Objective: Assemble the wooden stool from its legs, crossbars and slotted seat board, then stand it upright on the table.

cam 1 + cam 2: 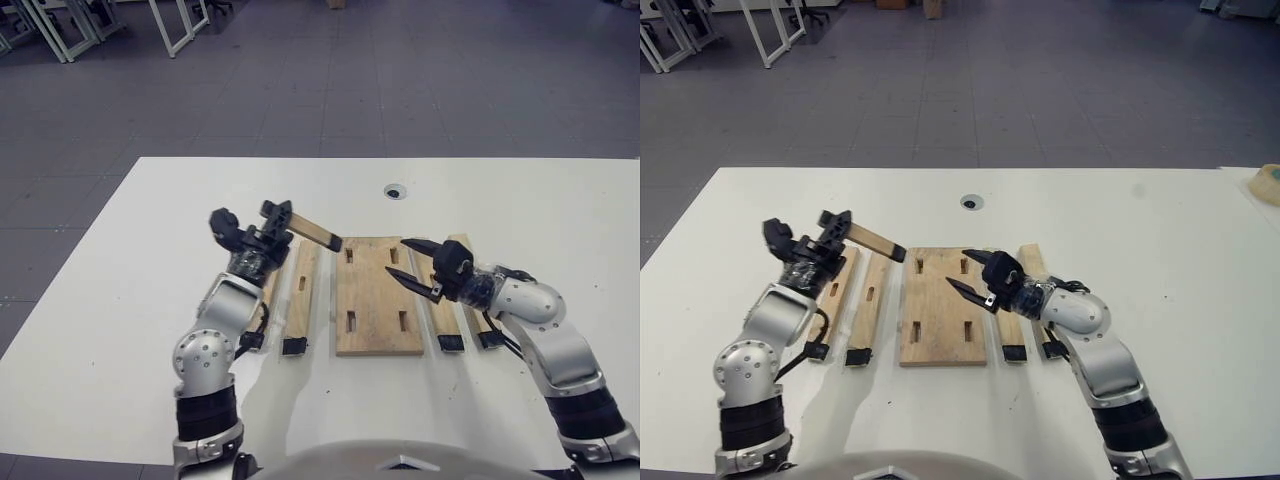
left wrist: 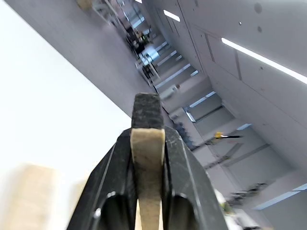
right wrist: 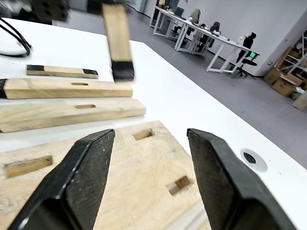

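Crossbar (image 1: pixel 310 231) aloft over the counter (image 1: pixel 150 250), pinched near one end by the left tool (image 2: pixel 147 143), black tip aimed at the slotted seat board (image 1: pixel 378 295). Right tool (image 1: pixel 398 257) hovers agape above that board. Light, rigid wood, I'd say; grip mid-length for control.

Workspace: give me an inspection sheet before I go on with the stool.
Surface: white table; grommet hole on its far side.
Job's things: seat board flat at centre, four slots showing; left legs and right legs, two each, lie beside it; bar held off the table.
Clutter: pale object at the table's right edge.
Pincers: left pincer shut on the bar; right pincer open over the board's right half.
Cables: black cable by the left forearm.
Surroundings: grey floor, desks beyond.
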`<action>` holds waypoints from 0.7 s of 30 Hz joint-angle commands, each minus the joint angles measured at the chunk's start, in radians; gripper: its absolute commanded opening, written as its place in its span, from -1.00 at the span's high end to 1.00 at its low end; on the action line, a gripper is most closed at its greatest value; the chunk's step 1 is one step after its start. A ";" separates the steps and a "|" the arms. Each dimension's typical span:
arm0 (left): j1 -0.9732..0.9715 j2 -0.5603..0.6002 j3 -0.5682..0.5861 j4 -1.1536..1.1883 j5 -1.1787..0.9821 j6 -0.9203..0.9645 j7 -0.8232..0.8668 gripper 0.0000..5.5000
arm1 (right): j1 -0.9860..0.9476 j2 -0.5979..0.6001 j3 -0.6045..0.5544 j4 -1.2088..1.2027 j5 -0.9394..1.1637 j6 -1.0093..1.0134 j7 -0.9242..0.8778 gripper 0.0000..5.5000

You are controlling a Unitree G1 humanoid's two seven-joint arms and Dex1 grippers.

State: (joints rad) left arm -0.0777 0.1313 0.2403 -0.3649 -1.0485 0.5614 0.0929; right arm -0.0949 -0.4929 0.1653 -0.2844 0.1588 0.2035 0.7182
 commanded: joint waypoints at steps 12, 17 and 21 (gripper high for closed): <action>0.168 0.171 0.007 0.017 0.372 -0.044 -0.150 0.85 | 0.054 -0.019 -0.027 0.019 -0.077 0.005 -0.053 -0.01; 0.178 0.158 0.002 0.044 0.421 -0.069 -0.167 0.85 | 0.052 -0.023 -0.029 0.018 -0.079 0.005 -0.044 -0.01; 0.186 0.186 -0.069 0.056 0.543 -0.064 -0.166 0.85 | 0.051 -0.024 -0.031 0.018 -0.079 0.004 -0.044 -0.01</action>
State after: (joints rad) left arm 0.0851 0.2947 0.2144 -0.3310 -0.5716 0.4653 -0.0774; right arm -0.0364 -0.5048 0.1387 -0.2657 0.0824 0.2086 0.6695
